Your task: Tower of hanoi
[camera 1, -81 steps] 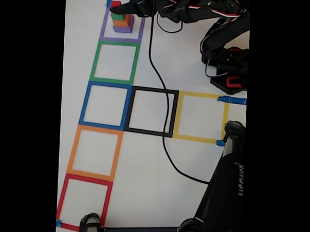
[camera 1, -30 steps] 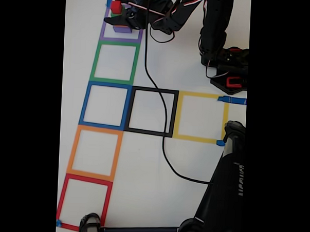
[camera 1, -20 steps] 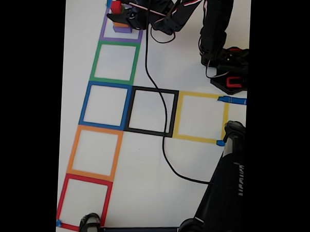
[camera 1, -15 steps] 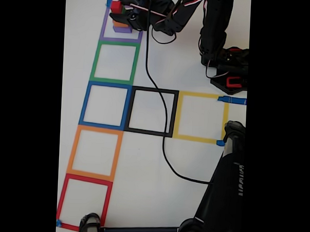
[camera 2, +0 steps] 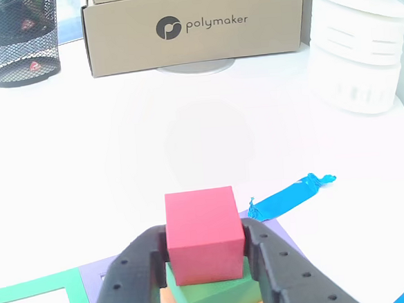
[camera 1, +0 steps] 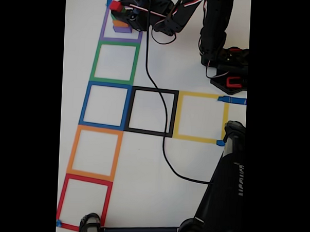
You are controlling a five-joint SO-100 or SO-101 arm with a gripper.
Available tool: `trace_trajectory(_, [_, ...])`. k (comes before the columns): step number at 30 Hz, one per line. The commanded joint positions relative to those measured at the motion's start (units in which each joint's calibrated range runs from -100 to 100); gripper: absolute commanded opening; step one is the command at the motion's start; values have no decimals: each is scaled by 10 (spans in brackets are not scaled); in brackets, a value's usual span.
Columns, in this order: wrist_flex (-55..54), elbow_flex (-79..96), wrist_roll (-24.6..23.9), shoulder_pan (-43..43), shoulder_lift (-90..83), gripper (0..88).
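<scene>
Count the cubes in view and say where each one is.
4. The red cube is held between the gripper fingers, just above the green cube. Orange cube lies under green, purple cube at the bottom, inside the purple tape square.

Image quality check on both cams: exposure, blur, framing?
Fixed view: pillarboxed with black bars on both sides, soft focus, white table evenly lit, red cube tiny near the top edge. Other view: sharp up close on the red cube between the end effector fingers, but the bright tabletop is blown out, with almost no shadows; cardboard box print stays legible.
</scene>
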Motion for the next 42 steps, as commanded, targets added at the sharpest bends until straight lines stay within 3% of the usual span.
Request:
trace_trajectory(1, [-10,-1,5,-8,-13,58])
trace_trajectory(8, [44,-1,5,-20,-67,53])
trace_trajectory(14, [186,-20,5,-40,-189,51])
trace_trajectory(24, [639,-175,5,-65,-407,50])
trace_trajectory(32, [1034,-454,5,-107,-464,49])
trace_trajectory(38, [1253,-702,5,-152,-432,50])
trace_trajectory(42, [1319,-787,5,-187,-429,50])
